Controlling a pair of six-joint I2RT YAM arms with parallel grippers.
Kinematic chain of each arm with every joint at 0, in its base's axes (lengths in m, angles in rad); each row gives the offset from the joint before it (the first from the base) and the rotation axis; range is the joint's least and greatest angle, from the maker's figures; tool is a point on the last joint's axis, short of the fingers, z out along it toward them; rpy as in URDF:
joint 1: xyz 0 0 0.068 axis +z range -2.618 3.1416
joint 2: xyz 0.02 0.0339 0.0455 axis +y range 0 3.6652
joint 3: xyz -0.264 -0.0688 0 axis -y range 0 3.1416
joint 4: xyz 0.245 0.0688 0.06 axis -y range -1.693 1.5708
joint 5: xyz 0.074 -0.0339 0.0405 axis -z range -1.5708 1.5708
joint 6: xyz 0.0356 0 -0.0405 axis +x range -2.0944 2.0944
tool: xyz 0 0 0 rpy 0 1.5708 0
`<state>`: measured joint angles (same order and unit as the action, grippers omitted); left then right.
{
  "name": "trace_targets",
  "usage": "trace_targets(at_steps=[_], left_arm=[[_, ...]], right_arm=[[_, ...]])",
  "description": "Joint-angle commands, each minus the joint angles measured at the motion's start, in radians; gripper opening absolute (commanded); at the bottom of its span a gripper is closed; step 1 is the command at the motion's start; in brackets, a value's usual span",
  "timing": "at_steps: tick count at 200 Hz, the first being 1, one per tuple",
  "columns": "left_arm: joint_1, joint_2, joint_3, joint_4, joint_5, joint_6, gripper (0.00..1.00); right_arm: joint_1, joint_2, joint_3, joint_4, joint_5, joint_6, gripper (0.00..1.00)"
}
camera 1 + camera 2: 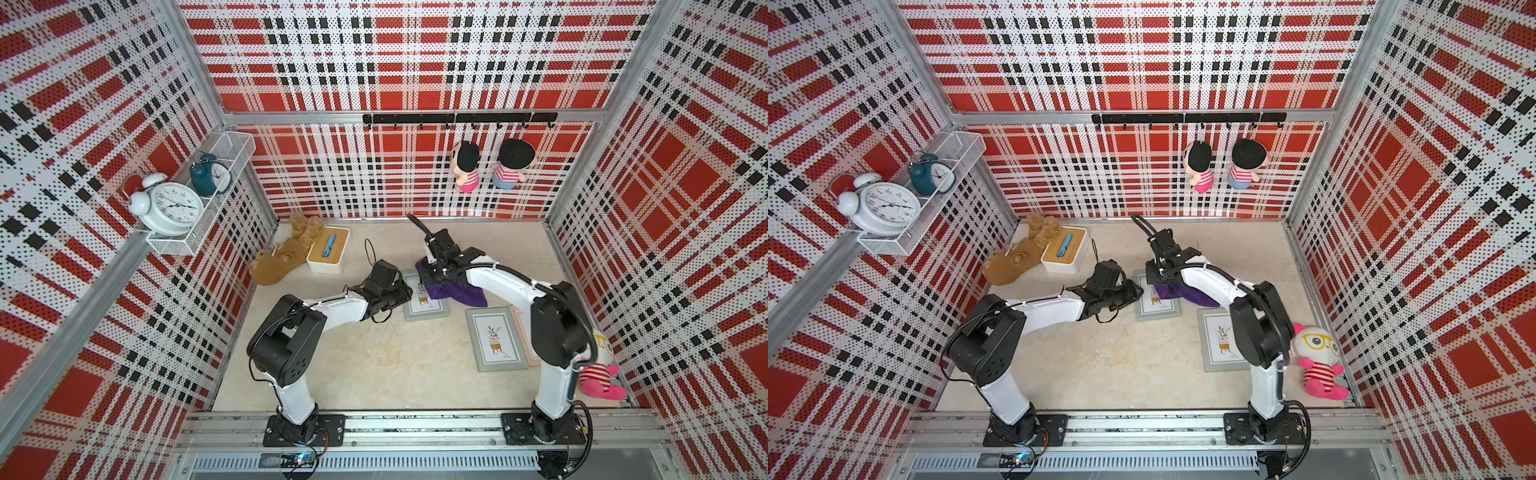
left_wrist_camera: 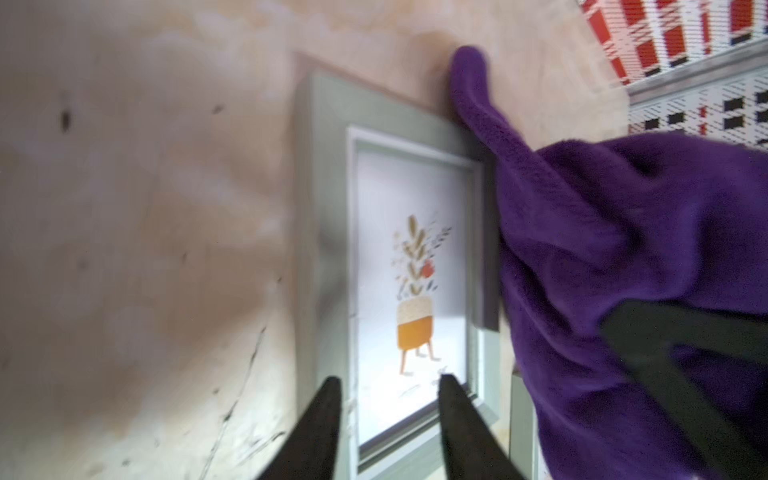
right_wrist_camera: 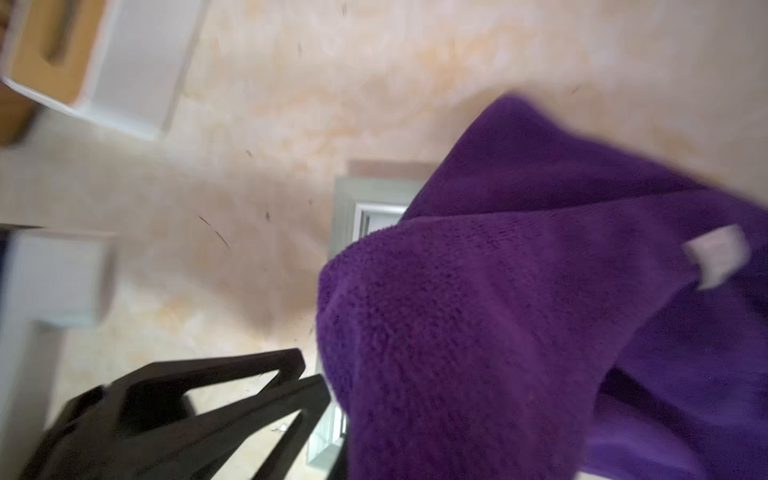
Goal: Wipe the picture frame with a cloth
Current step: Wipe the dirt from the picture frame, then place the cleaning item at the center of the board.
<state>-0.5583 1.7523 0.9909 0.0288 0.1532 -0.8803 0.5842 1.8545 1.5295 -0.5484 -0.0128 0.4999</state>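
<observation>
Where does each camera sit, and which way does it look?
Top views: two eyes of one camera high above the robot's base, looking down at the table; both show the whole left arm and right arm.
Left wrist: rides on the left arm, looks past the open left hand at the picture frame and purple cloth.
Right wrist: rides on the right arm, looks past the right hand, shut on the cloth, toward the white box.
Shared: every view shows the cloth over that frame.

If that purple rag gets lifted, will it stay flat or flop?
Probably floppy: the cloth droops in folds from the right end effector. Likely light too: a small pinch carries it. Its fuzzy pile should glide over the picture frame, not scratch.
</observation>
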Motion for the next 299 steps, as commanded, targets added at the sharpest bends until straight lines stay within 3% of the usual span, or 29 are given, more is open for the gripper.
trace_targets(at_steps=[1,20,37,61,79,98,128,170,188,245,264,281,299], left_arm=[[0.029,-0.087,0.021,-0.055,-0.007,0.011,0.57],[0.074,-0.184,-0.024,-0.054,-0.004,-0.001,0.73],[0.118,-0.286,-0.074,-0.040,0.024,-0.007,0.85],[0.187,-0.427,-0.130,-0.028,0.069,-0.034,0.94],[0.251,-0.511,-0.169,0.006,0.136,-0.087,1.00],[0.300,-0.562,-0.186,0.038,0.201,-0.151,0.98],[0.302,-0.598,-0.195,0.088,0.239,-0.241,0.98],[0.302,-0.581,-0.194,0.091,0.244,-0.244,1.00],[0.304,-0.573,-0.207,0.092,0.234,-0.230,0.88],[0.303,-0.526,-0.238,0.032,0.147,-0.161,0.19],[0.302,-0.495,-0.203,-0.005,0.097,-0.109,0.00],[0.356,-0.464,-0.166,-0.071,0.024,-0.049,0.00],[0.397,-0.441,-0.133,-0.145,-0.073,0.012,0.00]], right_arm=[[-0.028,-0.123,0.029,0.044,0.013,0.023,0.00],[-0.034,-0.156,0.049,0.077,-0.076,0.020,0.00],[-0.033,-0.154,0.067,0.124,-0.229,0.036,0.00],[-0.031,-0.129,0.070,0.254,-0.453,0.110,0.00],[-0.018,-0.108,0.074,0.323,-0.540,0.125,0.00],[0.018,-0.076,0.098,0.332,-0.576,0.091,0.00],[0.080,-0.017,0.121,0.339,-0.574,0.066,0.00],[0.150,0.098,0.196,0.291,-0.572,-0.061,0.00],[0.169,0.133,0.222,0.254,-0.554,-0.114,0.00],[0.174,0.147,0.217,0.204,-0.482,-0.189,0.00],[0.168,0.106,0.180,0.187,-0.396,-0.215,0.26],[0.131,0.040,0.102,0.236,-0.387,-0.180,0.52],[0.073,-0.061,-0.011,0.304,-0.328,-0.122,0.72]])
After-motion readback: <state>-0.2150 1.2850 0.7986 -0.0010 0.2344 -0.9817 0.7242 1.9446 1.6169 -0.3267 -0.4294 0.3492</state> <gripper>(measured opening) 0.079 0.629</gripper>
